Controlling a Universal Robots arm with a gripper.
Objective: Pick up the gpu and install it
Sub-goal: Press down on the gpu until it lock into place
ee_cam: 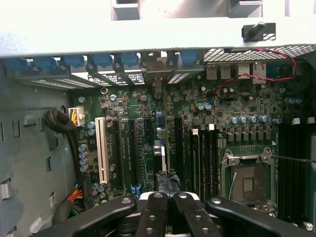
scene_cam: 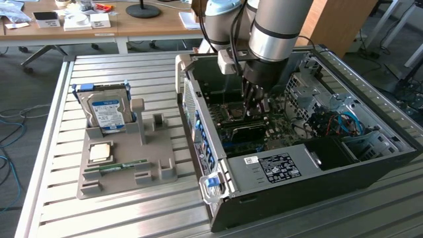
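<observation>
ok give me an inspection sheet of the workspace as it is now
surface: slatted metal table, open black computer case on it
job's things: thin black graphics card on the green motherboard, under the end effector
clutter: grey holder tray with blue-labelled silver hard drive, narrow green memory stick, square silver processor
grippers: end effector shut, inside case; grip on card unclear
cables: red and black wires; blue cables in case
surroundings: wooden desk, floor cables
</observation>
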